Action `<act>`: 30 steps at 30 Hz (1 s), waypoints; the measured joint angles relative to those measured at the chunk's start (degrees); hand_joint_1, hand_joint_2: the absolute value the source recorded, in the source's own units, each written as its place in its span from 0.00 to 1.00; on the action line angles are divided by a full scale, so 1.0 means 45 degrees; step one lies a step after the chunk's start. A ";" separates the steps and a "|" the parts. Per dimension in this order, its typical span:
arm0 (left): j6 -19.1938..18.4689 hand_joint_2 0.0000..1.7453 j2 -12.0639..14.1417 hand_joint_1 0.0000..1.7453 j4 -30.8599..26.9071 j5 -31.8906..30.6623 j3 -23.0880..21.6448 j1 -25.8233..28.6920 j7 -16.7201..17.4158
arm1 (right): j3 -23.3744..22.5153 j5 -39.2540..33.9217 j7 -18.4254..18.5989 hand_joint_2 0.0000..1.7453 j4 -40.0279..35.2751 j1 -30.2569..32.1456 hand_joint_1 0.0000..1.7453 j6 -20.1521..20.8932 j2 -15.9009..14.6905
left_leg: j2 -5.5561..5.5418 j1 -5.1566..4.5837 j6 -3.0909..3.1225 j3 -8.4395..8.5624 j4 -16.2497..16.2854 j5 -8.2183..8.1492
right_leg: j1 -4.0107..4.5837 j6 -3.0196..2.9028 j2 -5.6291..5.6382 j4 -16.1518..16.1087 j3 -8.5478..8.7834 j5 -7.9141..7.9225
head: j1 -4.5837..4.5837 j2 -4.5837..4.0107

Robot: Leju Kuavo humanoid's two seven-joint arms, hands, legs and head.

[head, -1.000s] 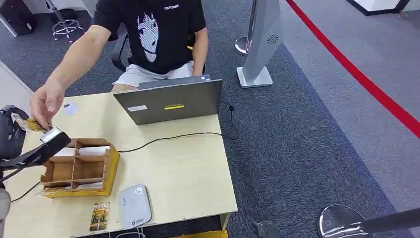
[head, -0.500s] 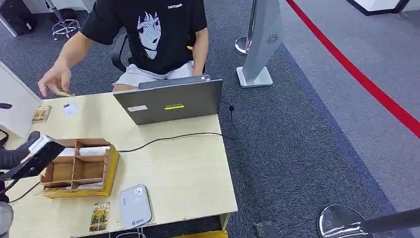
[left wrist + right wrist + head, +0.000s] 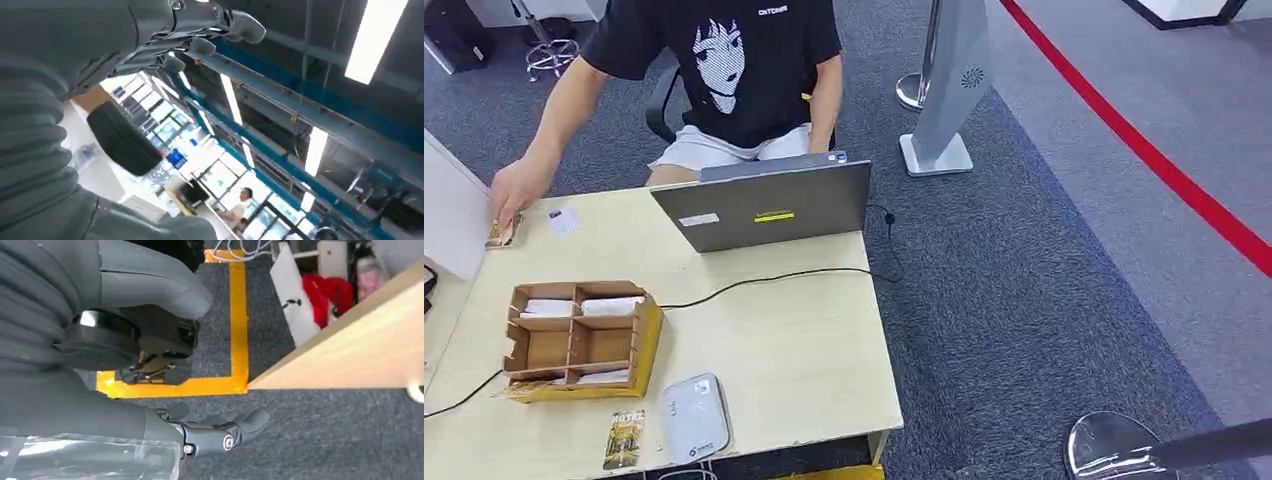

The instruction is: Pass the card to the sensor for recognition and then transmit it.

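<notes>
Person's hand presses card on worktop, left frame edge. Left robot hand and right robot hand: empty, fingers apart.

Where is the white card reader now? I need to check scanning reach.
In the head view, the white card reader lies at the table's near edge, to the right of the hotel card.

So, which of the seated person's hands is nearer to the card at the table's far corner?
Right hand: it rests on the card. The left arm ends behind the laptop.
</notes>
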 joint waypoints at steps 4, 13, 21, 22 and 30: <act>-0.2755 1.00 -0.2035 0.00 -0.0777 0.2647 0.1705 0.1094 -0.1091 | -0.0010 -0.0398 0.0622 1.00 -0.0879 0.0561 0.00 -0.0039 0.0039 | -0.0006 -0.0009 0.0004 -0.0001 0.0000 -0.0003 | -0.0005 0.0006 -0.0010 -0.0004 0.0004 -0.0004 | 0.0010 -0.0005; -0.4900 1.00 -0.3948 0.00 -0.0139 0.6847 0.3428 0.2575 0.0974 | -0.0331 -0.1262 0.1126 1.00 -0.1796 0.0756 0.00 -0.0252 0.0063 | -0.0005 -0.0015 0.0005 0.0017 0.0000 -0.0003 | -0.0010 0.0006 -0.0013 -0.0004 0.0013 -0.0003 | -0.0010 0.0000; -0.6261 1.00 -0.4370 0.00 0.3044 0.8264 0.3681 0.2970 0.1751 | -0.0700 -0.1816 0.1029 1.00 -0.1898 0.0770 0.00 0.0052 0.0073 | -0.0011 -0.0019 0.0006 0.0024 0.0000 -0.0003 | -0.0013 0.0006 -0.0017 -0.0005 0.0025 -0.0003 | 0.0010 0.0000; -0.6616 1.00 -0.4375 0.00 0.3622 0.8318 0.3842 0.2846 0.1957 | -0.0815 -0.1721 0.0947 1.00 -0.1874 0.0721 0.00 0.0308 0.0078 | -0.0010 -0.0020 0.0006 0.0023 0.0000 -0.0003 | -0.0015 0.0006 -0.0016 -0.0005 0.0026 -0.0003 | -0.0005 -0.0005; -0.8378 1.00 -0.4545 0.00 0.8775 1.0712 0.4871 0.1823 0.4005 | -0.1997 -0.0888 0.0490 1.00 -0.1704 0.0563 0.00 0.1934 0.0083 | -0.0013 -0.0029 0.0014 0.0031 0.0000 -0.0008 | -0.0022 0.0008 -0.0020 -0.0005 0.0034 -0.0003 | -0.0005 -0.0005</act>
